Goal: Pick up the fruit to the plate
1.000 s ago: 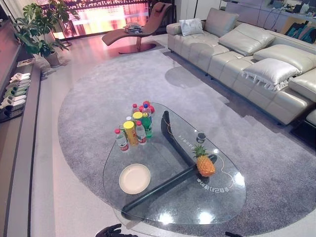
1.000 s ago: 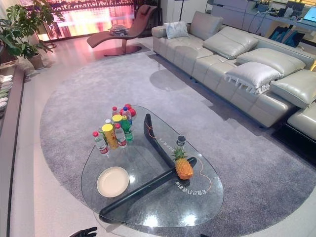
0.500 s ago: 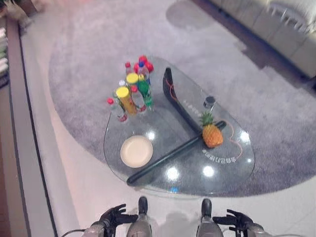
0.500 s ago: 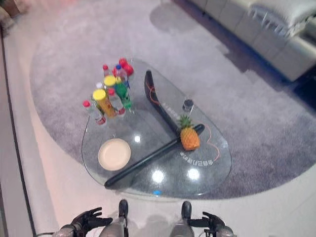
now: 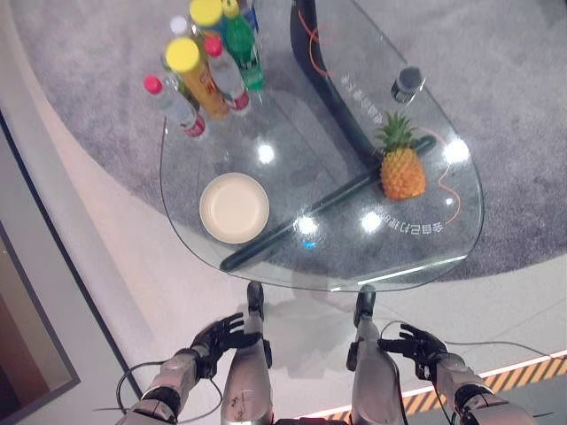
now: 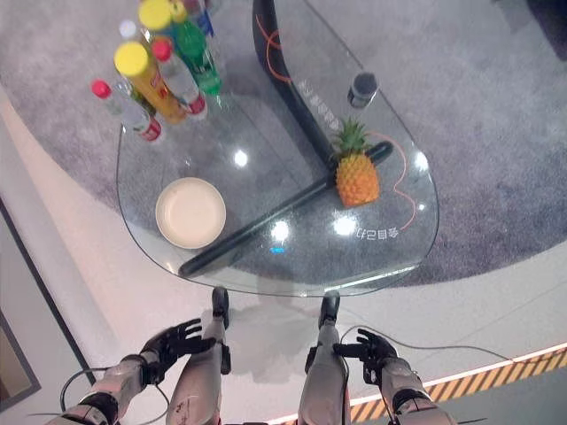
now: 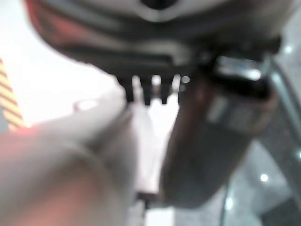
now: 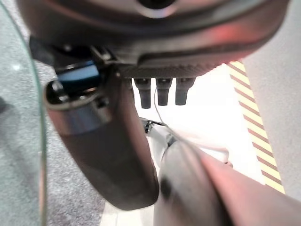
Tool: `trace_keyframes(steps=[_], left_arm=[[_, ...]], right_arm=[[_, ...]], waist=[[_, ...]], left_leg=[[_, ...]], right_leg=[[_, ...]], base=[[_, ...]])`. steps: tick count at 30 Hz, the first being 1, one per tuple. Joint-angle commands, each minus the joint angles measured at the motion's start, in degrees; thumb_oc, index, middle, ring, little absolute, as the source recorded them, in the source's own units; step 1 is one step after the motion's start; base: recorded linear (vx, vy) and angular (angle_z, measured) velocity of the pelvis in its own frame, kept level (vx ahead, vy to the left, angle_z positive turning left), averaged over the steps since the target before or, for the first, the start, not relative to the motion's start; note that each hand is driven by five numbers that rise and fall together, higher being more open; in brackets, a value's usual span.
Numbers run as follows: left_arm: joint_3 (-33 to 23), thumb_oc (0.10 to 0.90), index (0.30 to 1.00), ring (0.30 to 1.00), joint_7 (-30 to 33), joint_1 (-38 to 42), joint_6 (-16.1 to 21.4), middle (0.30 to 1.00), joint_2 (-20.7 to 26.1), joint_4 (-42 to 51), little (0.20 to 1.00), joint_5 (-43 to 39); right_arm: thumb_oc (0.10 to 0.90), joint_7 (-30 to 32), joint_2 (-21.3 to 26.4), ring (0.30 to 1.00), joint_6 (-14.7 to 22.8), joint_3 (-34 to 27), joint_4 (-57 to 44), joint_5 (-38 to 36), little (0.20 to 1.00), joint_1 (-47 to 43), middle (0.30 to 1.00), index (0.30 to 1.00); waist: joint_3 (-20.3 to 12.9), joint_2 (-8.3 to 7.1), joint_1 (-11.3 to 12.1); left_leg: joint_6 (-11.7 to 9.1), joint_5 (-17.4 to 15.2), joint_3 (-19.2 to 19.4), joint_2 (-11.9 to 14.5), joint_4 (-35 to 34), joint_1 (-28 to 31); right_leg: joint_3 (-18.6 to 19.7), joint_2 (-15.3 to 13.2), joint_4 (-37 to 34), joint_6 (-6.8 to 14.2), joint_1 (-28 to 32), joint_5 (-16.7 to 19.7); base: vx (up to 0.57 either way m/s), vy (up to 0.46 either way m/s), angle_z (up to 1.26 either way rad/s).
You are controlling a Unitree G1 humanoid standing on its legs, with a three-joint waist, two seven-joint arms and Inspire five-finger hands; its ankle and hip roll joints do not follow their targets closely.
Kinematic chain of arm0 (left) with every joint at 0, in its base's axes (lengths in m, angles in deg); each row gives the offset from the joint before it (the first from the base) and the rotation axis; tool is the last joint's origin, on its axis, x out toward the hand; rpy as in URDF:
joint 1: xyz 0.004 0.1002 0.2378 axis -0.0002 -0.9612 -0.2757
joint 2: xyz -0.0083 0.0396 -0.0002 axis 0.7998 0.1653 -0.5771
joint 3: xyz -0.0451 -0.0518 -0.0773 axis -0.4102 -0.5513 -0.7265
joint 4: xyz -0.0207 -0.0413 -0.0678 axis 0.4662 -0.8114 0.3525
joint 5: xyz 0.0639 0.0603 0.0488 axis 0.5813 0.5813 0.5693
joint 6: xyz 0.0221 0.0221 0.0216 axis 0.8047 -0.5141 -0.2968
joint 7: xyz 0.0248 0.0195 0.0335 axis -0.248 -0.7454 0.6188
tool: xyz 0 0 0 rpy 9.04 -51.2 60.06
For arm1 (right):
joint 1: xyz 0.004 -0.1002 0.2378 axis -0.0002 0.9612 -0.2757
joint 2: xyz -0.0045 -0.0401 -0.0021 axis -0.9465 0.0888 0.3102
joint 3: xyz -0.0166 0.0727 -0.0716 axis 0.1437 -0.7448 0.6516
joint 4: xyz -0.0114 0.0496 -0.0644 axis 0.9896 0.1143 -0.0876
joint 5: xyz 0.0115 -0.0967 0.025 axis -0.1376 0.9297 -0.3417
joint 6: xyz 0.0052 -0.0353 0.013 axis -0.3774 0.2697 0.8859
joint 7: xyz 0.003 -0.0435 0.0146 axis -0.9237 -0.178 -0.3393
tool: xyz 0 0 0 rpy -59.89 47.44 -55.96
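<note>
An orange pineapple with a green leafy crown (image 5: 400, 166) is seen lying on its side on the rounded clear glass tabletop (image 5: 443, 257), toward its right side, well apart from the round cream plate (image 5: 234, 207) lying to the left; nothing has yet been grasped. The left hand (image 5: 221, 335) and the right hand (image 5: 418, 342) are held low beside the table's near edge, fingers relaxed and spread, empty. A cluster of capped plastic bottles (image 5: 204, 66) stands at the far left. A grey carpet (image 5: 523, 115) lies beneath.

On the glass table (image 5: 443, 252) — one pineapple (image 5: 402, 172), one plate (image 5: 234, 207), several bottles (image 5: 227, 74).
</note>
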Motion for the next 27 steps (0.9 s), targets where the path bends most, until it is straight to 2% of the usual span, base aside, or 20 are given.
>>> trace_keyframes(steps=[1,4,8,15,27], left_arm=[[-0.16,0.8,0.9,0.9,0.41,0.7,1.98,0.9,4.14,-1.2,0.9,-6.6],[-0.82,0.8,0.9,0.9,2.57,2.0,3.27,0.9,4.9,-0.3,0.9,-8.69],[-2.28,0.8,0.9,0.9,8.7,4.09,6.71,0.9,6.3,2.25,0.9,-10.73],[-3.76,0.8,0.9,0.9,14.57,6.96,7.64,0.9,7.98,2.22,0.9,-11.79],[-3.74,0.8,0.9,0.9,19.5,8.82,10.23,0.9,7.26,0.44,0.9,-10.95]], right_arm=[[0.8,2.45,5.01,0.9,3.29,0.17,-1.67,-4.24,0.9,0.47,0.9,0.9],[0.8,3.39,5.12,0.9,5.46,-0.19,-2.84,-5.4,0.9,-0.44,0.9,0.9],[0.8,6.32,5.2,0.9,8.5,-0.5,-5.68,-6.35,0.9,-2.22,0.9,0.9],[0.8,7.79,5.76,0.9,9.38,0.19,-7.01,-7.95,0.9,-5.02,0.9,0.9],[0.8,7.73,5.84,0.9,10.67,1.7,-5.18,-8.94,0.9,-8.75,0.9,0.9]], waist=[[0.68,-2.39,0.9],[0.68,-2.6,0.68],[0.68,-2.85,0.44],[0.68,-2.98,0.37],[0.68,-2.91,1.21]], left_leg=[[2.73,-3.42,-3.1,0.75,8.63,-7.41],[2.91,-3.83,-3.7,0.65,10.78,-10.48],[3.46,-4.29,-5.57,-0.25,14.11,-16.08],[4.18,-5.84,-7.95,-1.72,21.18,-23.79],[5.01,-6.98,-9.58,-2.4,25.79,-29.42]], right_leg=[[2.88,-3.84,7.81,-1.37,-10.24,1.06],[3.56,-3.75,9.67,-1.23,-13.07,0.85],[4.67,-2.7,13.22,-1.29,-18.33,0.38],[5.26,-2.15,18.85,-1.66,-25.12,-0.86],[5.14,-1.7,22.73,-2.34,-30.31,-2.02]], base=[[-0.08,-0.027,0.0],[-0.06,-0.023,0.0],[-0.07,-0.012,-0.01],[-0.04,-0.009,0.05],[-0.01,-0.004,-0.02]])
